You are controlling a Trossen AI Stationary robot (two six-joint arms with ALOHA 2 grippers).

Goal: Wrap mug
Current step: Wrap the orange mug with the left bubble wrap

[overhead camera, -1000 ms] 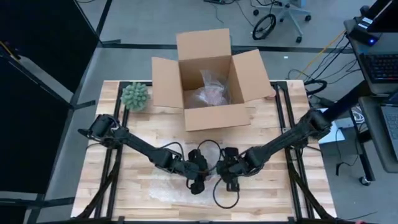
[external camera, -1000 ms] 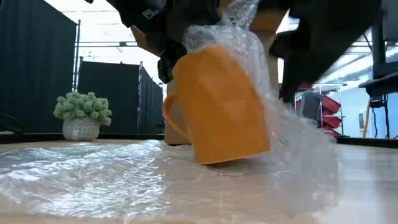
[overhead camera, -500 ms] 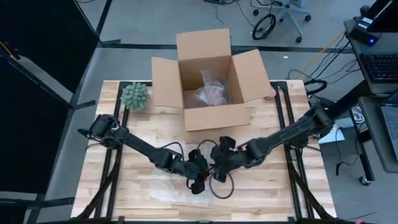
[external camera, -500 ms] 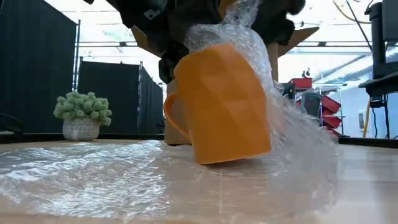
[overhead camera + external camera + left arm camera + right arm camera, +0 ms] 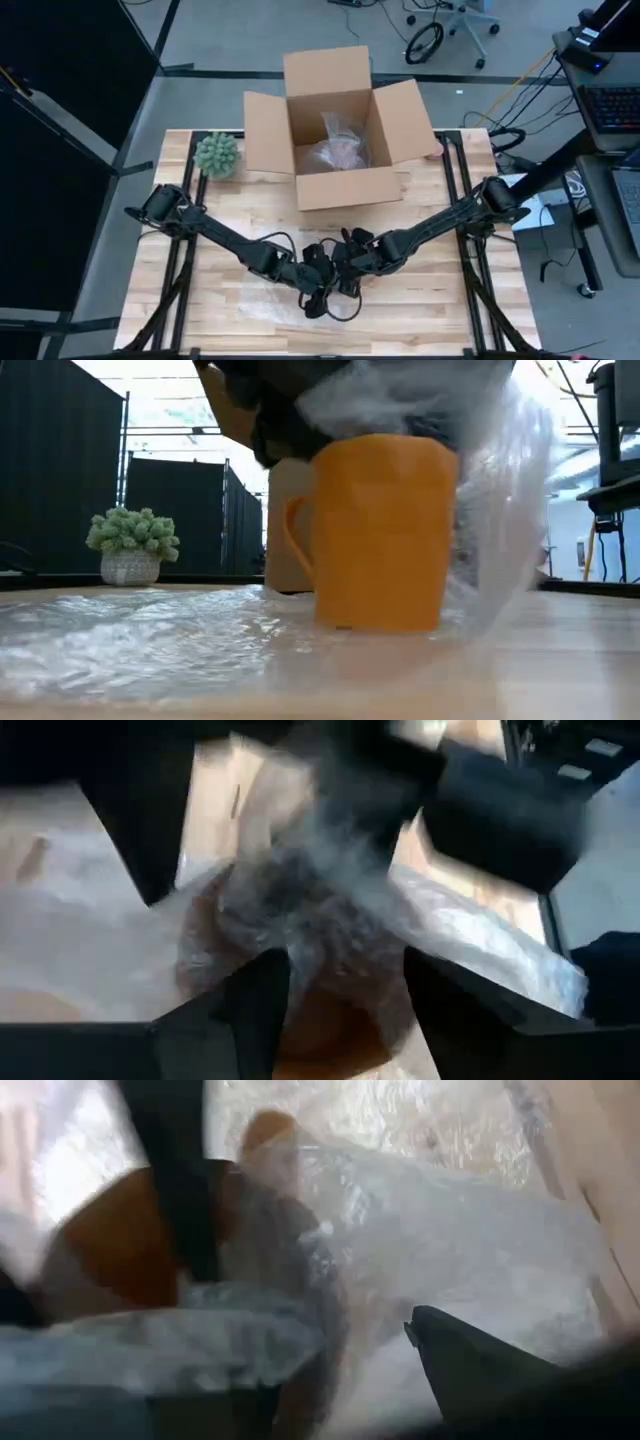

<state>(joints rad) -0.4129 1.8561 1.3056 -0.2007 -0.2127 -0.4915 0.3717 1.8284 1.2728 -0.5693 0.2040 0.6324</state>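
Note:
An orange mug stands upright on a sheet of bubble wrap near the table's front middle, its handle on the low view's left. Wrap lies over its mouth and rises up its other side. My left gripper is right above the mug, its fingers either side of the wrapped top. My right gripper is close beside it, at the raised wrap. In the high view both grippers hide the mug. My left gripper comes down onto the mug's wrapped mouth from above. Wrap and blur hide the place of contact, so the part it has cannot be told. The mug stands upright with its base on the wrap. My right gripper holds the raised part of the bubble wrap next to the mug's top. The wrap runs fairly taut from the table up to it. Only one finger shows, so the hold itself is hidden.
An open cardboard box with wrapped items inside stands at the table's far middle. A small potted plant is at the far left. The rest of the wrap lies spread toward the front left.
The mug, tilted and lifted clear a second ago, now stands upright on the wrap. My right gripper has moved toward the table's left, up to the mug. The wrap beside the mug has been drawn up higher.

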